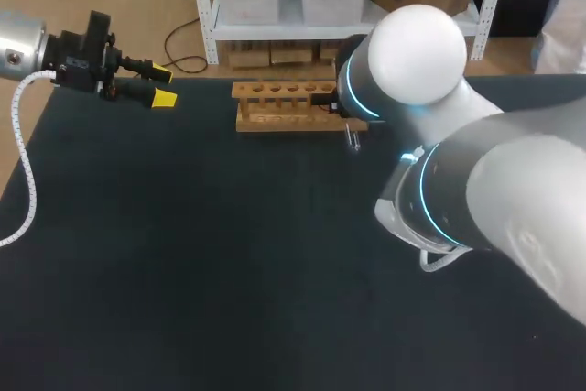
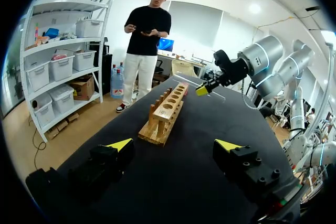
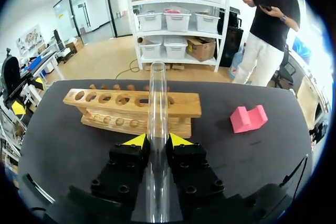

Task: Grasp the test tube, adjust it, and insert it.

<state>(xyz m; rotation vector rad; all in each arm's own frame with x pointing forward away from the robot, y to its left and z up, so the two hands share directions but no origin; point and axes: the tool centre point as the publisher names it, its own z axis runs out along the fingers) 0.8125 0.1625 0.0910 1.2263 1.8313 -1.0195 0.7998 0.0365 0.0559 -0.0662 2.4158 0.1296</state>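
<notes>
Rack (image 1: 284, 105) on the table (image 1: 183, 254), close to the far edge, lying long-ways from left to right. Along the rack's top: a row of holes (image 3: 122, 98). Left of the rack, well apart from it: left gripper (image 1: 163, 85), with fingers spread and nothing between, pointing at the rack's left end. Just before the rack, near its right end: right gripper (image 3: 156, 140), with the tube (image 3: 157, 124) squeezed between both fingers, far end sticking out toward the rack. Right of the rack, apart from it, on the table: block (image 3: 248, 118).
</notes>
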